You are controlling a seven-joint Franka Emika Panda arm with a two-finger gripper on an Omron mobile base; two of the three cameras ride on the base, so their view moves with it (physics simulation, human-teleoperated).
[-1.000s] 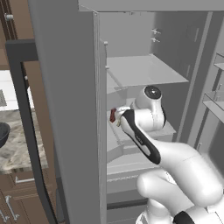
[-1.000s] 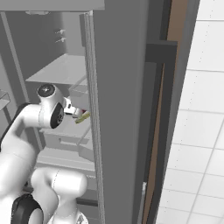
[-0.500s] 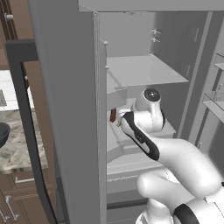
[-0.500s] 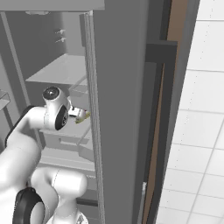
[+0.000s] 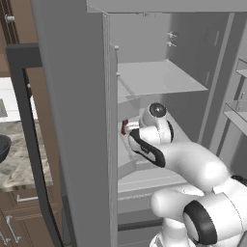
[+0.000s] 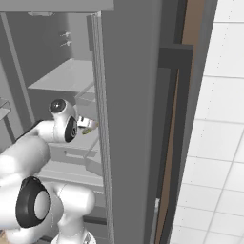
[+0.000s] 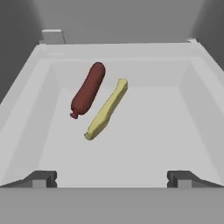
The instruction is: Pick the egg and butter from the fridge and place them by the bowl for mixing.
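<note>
**Butter in the fridge drawer, gripper poised above it**

The butter (image 7: 107, 109) lies flat on the floor of a pale drawer (image 7: 197, 87) inside the fridge (image 5: 77, 120), set at a slant, its upper end toward the drawer's back wall. Just beside it, roughly parallel and seemingly not touching, lies a dark red oblong item (image 7: 88, 89); the gap between the two widens toward their far ends

As a slender stick, the butter is probably light and easy to lift, but likely soft enough to dent or smear under a hard squeeze, and perhaps slippery. The best hold looks to be across its narrow width near the middle, with the jaws turned square to its long axis. One finger must go into the gap on the red item's side, so the upper half, where that gap is wider, seems safer

The gripper (image 7: 112, 177) hangs above the drawer with its jaws spread wide and nothing between them, both fingertips (image 7: 41, 178) apart from the butter. From the left base view the arm (image 5: 188, 164) reaches into the fridge at mid height, with the bowl (image 5: 4, 147) on the counter off to the left
</note>
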